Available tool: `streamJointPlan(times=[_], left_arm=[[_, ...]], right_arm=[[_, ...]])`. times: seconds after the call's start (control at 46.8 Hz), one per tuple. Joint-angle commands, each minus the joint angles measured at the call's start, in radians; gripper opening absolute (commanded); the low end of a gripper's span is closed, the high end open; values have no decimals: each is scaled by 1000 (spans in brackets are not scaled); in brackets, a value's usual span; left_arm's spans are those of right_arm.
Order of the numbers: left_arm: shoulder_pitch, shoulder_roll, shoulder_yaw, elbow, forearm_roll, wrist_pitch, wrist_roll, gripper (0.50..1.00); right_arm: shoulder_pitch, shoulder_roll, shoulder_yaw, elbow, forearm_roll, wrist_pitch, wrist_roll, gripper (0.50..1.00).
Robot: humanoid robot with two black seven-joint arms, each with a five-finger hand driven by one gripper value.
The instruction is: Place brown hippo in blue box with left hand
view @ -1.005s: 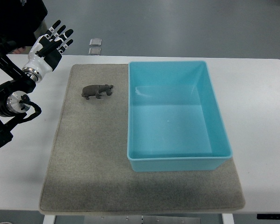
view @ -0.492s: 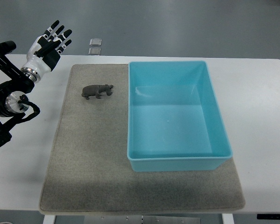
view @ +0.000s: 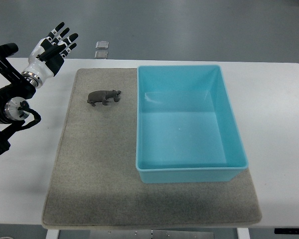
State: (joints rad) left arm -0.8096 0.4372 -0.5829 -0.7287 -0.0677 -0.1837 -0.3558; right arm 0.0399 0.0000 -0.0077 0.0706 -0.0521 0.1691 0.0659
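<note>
One hand in view, three items on the table, listed left to right.

Left hand: raised past the mat's far-left corner, over the table's far-left area, fingers spread and straight, holding nothing. Well apart from its target.

Grey mat: covers most of the table's middle, carrying both task items.

Brown hippo: stands upright near the mat's far-left corner, head toward the blue box, a short gap from the box's left wall (not touching it).

Blue box: open-topped, empty as far as shows, filling the mat's right half from its far edge about three-quarters of the way to the near edge.

Right hand: not in view.

Risks, as judged:
- The hippo is small and low, so wide-spread fingers coming down may tip it over or nudge it along the mat instead of closing round it.
- A push toward the right could jam it against the box wall, leaving little room for fingers.
- A weak pinch on the rounded body may let it slip during the carry and fall short of the box rim.
- A low carry could knock the wall and shift the box.
</note>
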Motion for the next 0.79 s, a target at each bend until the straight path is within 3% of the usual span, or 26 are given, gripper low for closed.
streamJointPlan(times=[0.0,0.299,0.769], left_arm=[[0,0,0,0,0,-3,0,996],[-2,1,14,-5,22,-3,3,994],[-17,18,31,-8,328,-3,0,986]], right_arm=[[0,0,0,0,0,1,0,936],[0,0,0,0,0,0,0,936],[0,0,0,0,0,0,0,936]])
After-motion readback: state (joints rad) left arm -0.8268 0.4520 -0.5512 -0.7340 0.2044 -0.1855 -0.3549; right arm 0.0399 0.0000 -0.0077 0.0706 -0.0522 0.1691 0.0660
